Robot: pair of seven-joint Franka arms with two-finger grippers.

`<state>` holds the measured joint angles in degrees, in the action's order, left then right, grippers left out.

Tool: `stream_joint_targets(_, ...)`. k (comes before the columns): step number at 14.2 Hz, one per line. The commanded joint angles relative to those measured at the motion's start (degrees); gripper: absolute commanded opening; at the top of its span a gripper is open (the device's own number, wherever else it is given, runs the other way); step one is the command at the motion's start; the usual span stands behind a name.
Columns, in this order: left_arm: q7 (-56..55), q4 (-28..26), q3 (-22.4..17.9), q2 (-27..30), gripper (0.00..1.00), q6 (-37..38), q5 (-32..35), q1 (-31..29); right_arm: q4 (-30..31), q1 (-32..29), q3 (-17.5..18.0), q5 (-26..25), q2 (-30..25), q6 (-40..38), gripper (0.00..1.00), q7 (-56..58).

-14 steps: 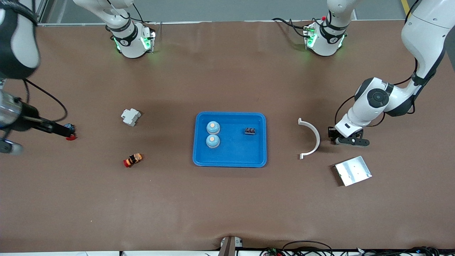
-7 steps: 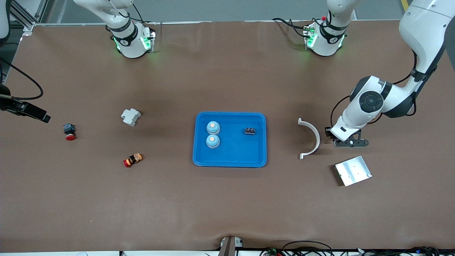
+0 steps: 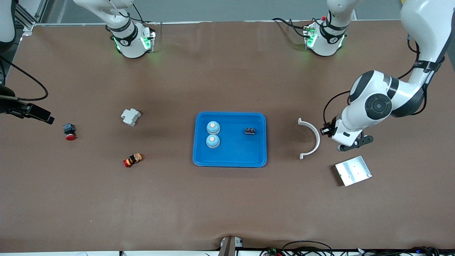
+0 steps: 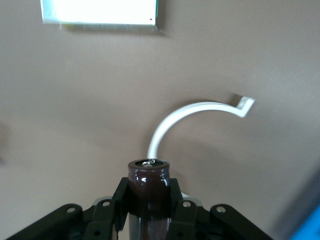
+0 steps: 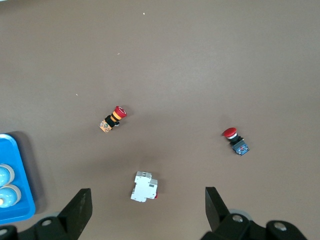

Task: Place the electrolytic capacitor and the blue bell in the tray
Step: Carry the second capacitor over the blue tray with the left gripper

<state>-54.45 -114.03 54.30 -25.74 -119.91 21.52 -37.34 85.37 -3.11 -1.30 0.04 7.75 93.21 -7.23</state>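
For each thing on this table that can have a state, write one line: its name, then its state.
left gripper: shut on the capacitor, beside the white curved bracket
right gripper: open, empty, waiting at its end of the table
tray: holds two blue bells and a small black part
silver plate: lying flat

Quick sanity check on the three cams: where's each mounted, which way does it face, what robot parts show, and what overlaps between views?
Front view: high across the table, facing both bases; shows the blue tray, the left gripper and part of the right arm.
Left wrist view: on the left wrist, looking down past its gripper shut on a dark capacitor at the white curved bracket and silver plate.
Right wrist view: on the right wrist, looking down between open fingers at the white breaker.
Shared: bracket and plate; breaker.
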Motion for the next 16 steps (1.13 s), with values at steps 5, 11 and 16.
stream_joint_targets(5,-32.7,4.6,0.0,-3.2,0.0,-2.6,2.7,13.0,0.3,0.5,-0.6,0.7,-0.9,0.4,1.0,1.6)
stream_joint_targets(11,-52.7,12.8,-3.3,-11.6,0.0,-4.6,10.1,22.6,0.3,0.4,-0.5,1.2,-0.9,0.6,1.0,1.5)
stream_joint_targets(16,-60.8,21.8,-14.6,-16.3,0.0,-4.6,9.2,37.9,0.5,0.4,-0.5,1.9,-1.0,0.0,1.0,1.7)
